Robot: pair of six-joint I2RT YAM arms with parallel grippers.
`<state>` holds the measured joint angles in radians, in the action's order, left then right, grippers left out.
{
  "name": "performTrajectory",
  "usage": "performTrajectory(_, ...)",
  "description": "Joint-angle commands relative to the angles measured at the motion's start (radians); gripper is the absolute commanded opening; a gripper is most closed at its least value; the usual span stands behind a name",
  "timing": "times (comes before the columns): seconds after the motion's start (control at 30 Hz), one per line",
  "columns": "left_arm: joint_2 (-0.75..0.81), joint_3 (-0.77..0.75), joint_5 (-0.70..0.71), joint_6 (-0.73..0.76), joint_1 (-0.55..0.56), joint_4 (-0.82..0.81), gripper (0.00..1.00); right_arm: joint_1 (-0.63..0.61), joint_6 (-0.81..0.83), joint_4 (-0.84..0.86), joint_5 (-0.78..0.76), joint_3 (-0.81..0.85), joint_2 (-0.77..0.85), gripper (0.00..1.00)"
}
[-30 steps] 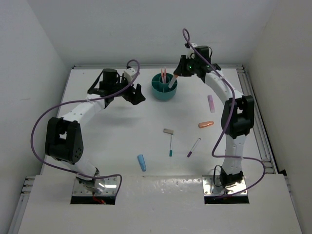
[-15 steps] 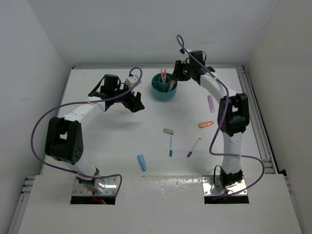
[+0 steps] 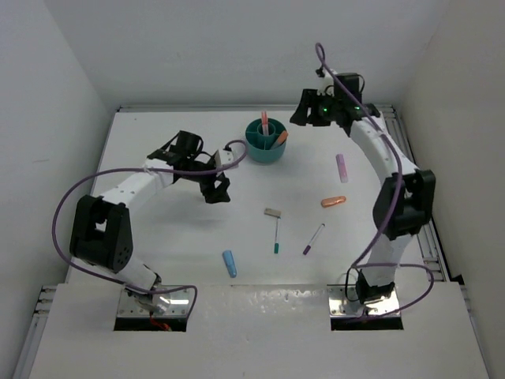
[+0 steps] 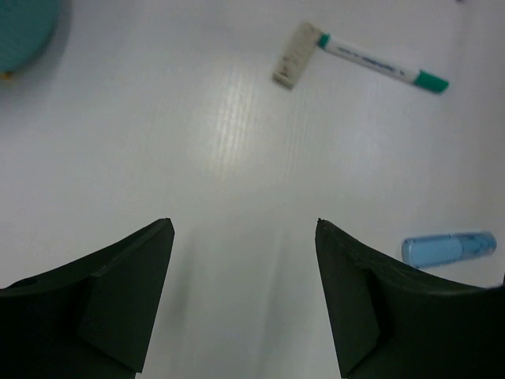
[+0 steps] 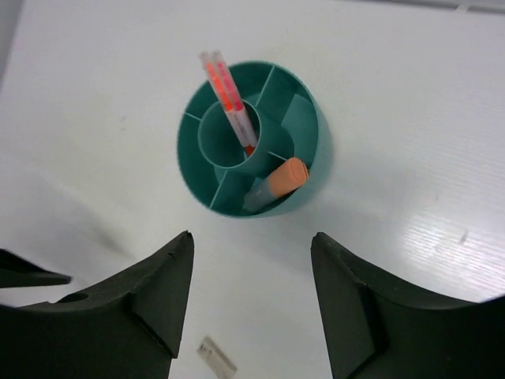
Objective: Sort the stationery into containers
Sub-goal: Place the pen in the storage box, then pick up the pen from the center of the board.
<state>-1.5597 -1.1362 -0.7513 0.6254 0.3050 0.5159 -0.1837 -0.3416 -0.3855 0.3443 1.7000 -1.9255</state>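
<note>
Only a sliver of the teal cup (image 4: 20,31) shows at the left wrist view's top corner, the rest cut off, while in the right wrist view the cup's walls hide the lower ends of the red pens (image 5: 227,99) and the orange-capped marker (image 5: 286,176).

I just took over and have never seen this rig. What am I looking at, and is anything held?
Two robot arms are bolted at the table's near edge. The top view looks down from above; the other two come from cameras on each wrist, the dark shapes being that arm's fingers. The left tool and right tool are open and empty. The teal cup holds red pens and an orange-tipped marker. Loose on the table: a grey block, a teal-tipped pen, a purple-tipped pen, a blue cylinder, an orange cylinder, a lilac cylinder.
</note>
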Motion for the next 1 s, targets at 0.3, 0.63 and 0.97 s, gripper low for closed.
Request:
performTrajectory(0.3, 0.093, 0.079, -0.05, 0.864, 0.06, 0.55, 0.78, 0.098, 0.097, -0.191, 0.137, -0.336, 0.428, 0.62)
performTrajectory(0.63, 0.198, 0.251, 0.073, 0.907, 0.198, 0.441, 0.81, 0.176, 0.256, -0.473, 0.065, -0.539, 0.632, 0.63)
performTrajectory(0.97, 0.179, 0.276, 0.153, 0.881, 0.335, 0.328, 0.82, 0.211, 0.28, -0.445, -0.03, -0.634, 0.688, 0.62)
